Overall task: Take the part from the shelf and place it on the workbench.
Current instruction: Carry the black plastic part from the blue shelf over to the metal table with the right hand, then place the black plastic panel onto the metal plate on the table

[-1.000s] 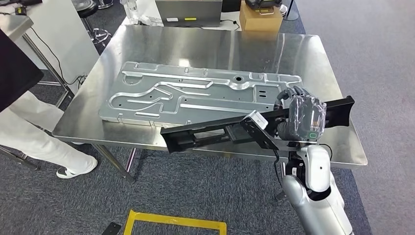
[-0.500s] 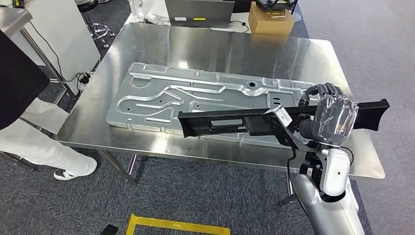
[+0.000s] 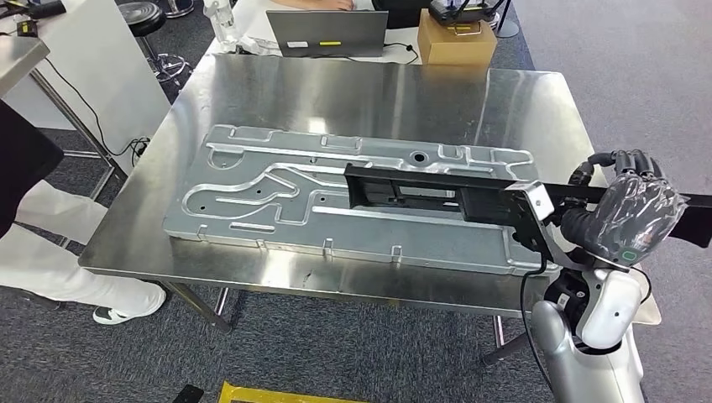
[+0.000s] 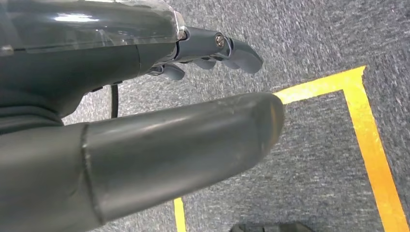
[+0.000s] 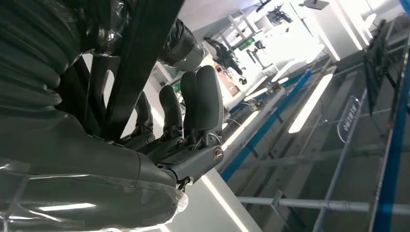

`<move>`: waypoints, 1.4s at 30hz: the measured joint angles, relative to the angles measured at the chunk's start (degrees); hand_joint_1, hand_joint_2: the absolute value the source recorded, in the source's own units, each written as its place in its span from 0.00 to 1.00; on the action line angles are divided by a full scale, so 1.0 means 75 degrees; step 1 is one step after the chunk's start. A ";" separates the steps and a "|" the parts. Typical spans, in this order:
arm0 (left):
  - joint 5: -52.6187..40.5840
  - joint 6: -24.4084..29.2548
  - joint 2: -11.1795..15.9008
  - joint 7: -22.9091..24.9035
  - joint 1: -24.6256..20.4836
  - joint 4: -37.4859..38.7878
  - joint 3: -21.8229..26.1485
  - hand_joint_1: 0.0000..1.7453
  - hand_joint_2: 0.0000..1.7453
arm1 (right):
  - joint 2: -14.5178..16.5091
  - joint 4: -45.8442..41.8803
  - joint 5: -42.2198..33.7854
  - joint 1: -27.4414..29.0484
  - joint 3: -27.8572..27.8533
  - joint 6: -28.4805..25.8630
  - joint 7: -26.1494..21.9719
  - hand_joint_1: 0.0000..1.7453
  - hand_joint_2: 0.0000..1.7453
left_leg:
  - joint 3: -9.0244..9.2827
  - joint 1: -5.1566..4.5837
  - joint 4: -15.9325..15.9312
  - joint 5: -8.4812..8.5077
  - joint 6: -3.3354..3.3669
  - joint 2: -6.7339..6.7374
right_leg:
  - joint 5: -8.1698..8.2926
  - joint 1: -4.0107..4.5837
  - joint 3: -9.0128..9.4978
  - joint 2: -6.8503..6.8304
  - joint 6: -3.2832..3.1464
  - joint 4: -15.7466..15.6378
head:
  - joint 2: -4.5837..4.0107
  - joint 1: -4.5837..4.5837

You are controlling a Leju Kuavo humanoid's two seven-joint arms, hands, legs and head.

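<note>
Holding one long black part (image 3: 437,193) level in my right hand (image 3: 630,220), I am resting it across my palm, fingers (image 5: 203,104) stretched out, near the right edge of the workbench (image 3: 353,92). I am holding it there so its free length is reaching out over the one large grey metal plate (image 3: 277,180) lying across the tabletop, probably ready for setting down. My left hand (image 4: 145,125) is hanging over grey carpet beside yellow floor tape (image 4: 372,145), fingers apart and holding nothing. One laptop (image 3: 327,35) and one cardboard box (image 3: 452,40) are sitting just beyond the far edge.
</note>
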 joint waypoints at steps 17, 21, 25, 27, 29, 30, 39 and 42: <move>-0.0047 0.0006 0.0039 0.0011 0.0017 0.0000 0.0132 0.00 0.00 | 0.0060 0.0190 -0.0157 0.0156 -0.0253 0.0043 -0.0060 0.74 1.00 | 0.0867 0.0035 -0.1943 0.0955 0.0378 -0.0013 | -0.0814 -0.0104 -0.1106 0.0018 0.0502 0.2159 | 0.0000 0.0015; -0.0054 0.0004 0.0039 0.0011 0.0012 0.0000 0.0141 0.00 0.00 | 0.0061 0.0304 -0.0190 0.0168 -0.0318 0.0059 -0.0077 0.74 1.00 | 0.1131 0.0016 -0.1939 0.0718 0.0247 -0.0046 | 0.0249 -0.0082 -0.0570 0.0010 0.0407 0.0542 | 0.0000 0.0016; -0.0069 0.0004 0.0038 0.0011 0.0002 0.0000 0.0143 0.00 0.00 | 0.0069 0.0378 -0.0203 0.0189 -0.0332 0.0093 -0.0102 0.74 1.00 | 0.1178 0.0025 -0.1957 0.0601 0.0076 -0.0014 | 0.0127 -0.0042 -0.0404 0.0025 0.0249 0.0243 | 0.0000 0.0009; -0.0075 0.0004 0.0039 0.0007 -0.0012 0.0000 0.0143 0.00 0.00 | 0.0078 0.0396 -0.0200 0.0194 -0.0332 0.0115 -0.0125 0.74 1.00 | 0.1010 0.0032 -0.1544 0.0387 0.0017 0.0002 | 0.0086 -0.0072 -0.0271 0.0017 0.0150 0.0149 | 0.0000 0.0006; -0.0077 0.0004 0.0041 0.0004 -0.0011 0.0000 0.0144 0.00 0.00 | 0.0093 0.0425 -0.0199 0.0196 -0.0332 0.0136 -0.0142 0.74 1.00 | 0.0465 0.0041 -0.0577 0.0029 -0.0012 0.0004 | 0.0008 -0.0055 -0.0165 0.0001 0.0070 0.0130 | 0.0000 0.0003; -0.0077 0.0004 0.0041 0.0005 -0.0001 0.0000 0.0144 0.00 0.00 | 0.0102 0.0447 -0.0199 0.0201 -0.0332 0.0144 -0.0147 0.74 1.00 | 0.0149 0.0041 -0.0099 -0.0095 -0.0025 0.0004 | -0.0037 -0.0041 -0.0125 0.0002 0.0049 0.0138 | 0.0000 0.0003; -0.0136 0.0005 0.0050 0.0010 -0.0003 0.0000 0.0147 0.00 0.00 | 0.0207 0.0692 -0.0146 0.0221 -0.0332 0.0195 -0.0169 0.74 1.00 | 0.0493 -0.0042 -0.1808 0.1156 0.0186 -0.0003 | -0.0443 0.0047 0.0227 0.0035 0.0194 0.0201 | 0.0000 0.0003; -0.0141 0.0004 0.0047 0.0008 -0.0009 0.0000 0.0152 0.00 0.00 | 0.0220 0.0731 -0.0144 0.0213 -0.0332 0.0190 -0.0172 0.74 1.00 | 0.0618 0.0024 -0.1954 0.1158 0.0289 -0.0007 | -0.0659 0.0026 0.0121 0.0033 0.0306 0.0503 | 0.0000 0.0009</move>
